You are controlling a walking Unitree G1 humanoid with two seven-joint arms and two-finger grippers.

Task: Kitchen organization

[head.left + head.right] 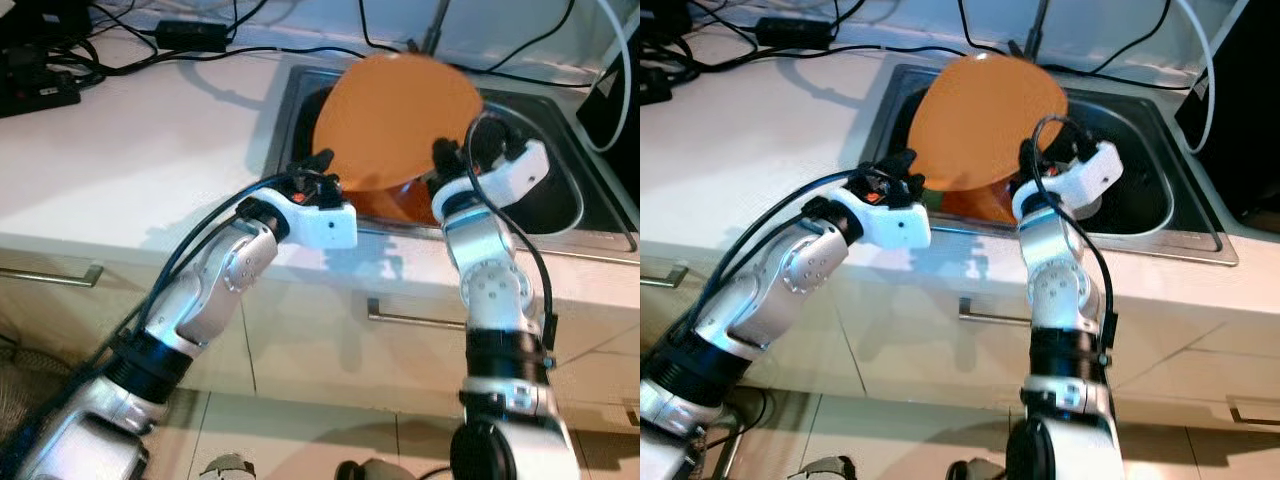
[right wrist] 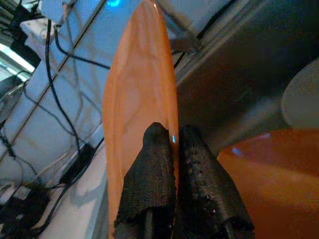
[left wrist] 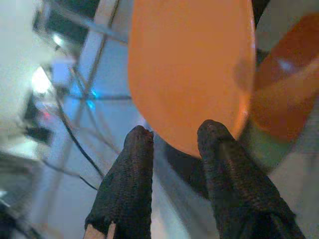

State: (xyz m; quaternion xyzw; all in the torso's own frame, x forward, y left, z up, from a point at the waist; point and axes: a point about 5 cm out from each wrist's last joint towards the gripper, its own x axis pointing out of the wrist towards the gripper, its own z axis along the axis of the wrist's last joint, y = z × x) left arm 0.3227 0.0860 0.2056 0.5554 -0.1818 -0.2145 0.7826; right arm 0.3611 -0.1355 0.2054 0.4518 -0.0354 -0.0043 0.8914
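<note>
- The right tool [image 2: 175,149] pinches the plate [image 1: 405,115] rim over the sink [image 1: 1160,215].
- The left tool [image 3: 174,144] is spread wide at the rim, maybe touching.
- The plate looks stiff, light, slippery (hold its edge).

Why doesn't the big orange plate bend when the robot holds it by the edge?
The orange plate probably is stiff: it keeps its shape, pinched only at the rim by the right gripper. It looks smooth, so it may slip above the sink.

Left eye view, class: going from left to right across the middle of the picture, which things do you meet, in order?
White counter → left gripper → orange plate → right gripper → sink.
</note>
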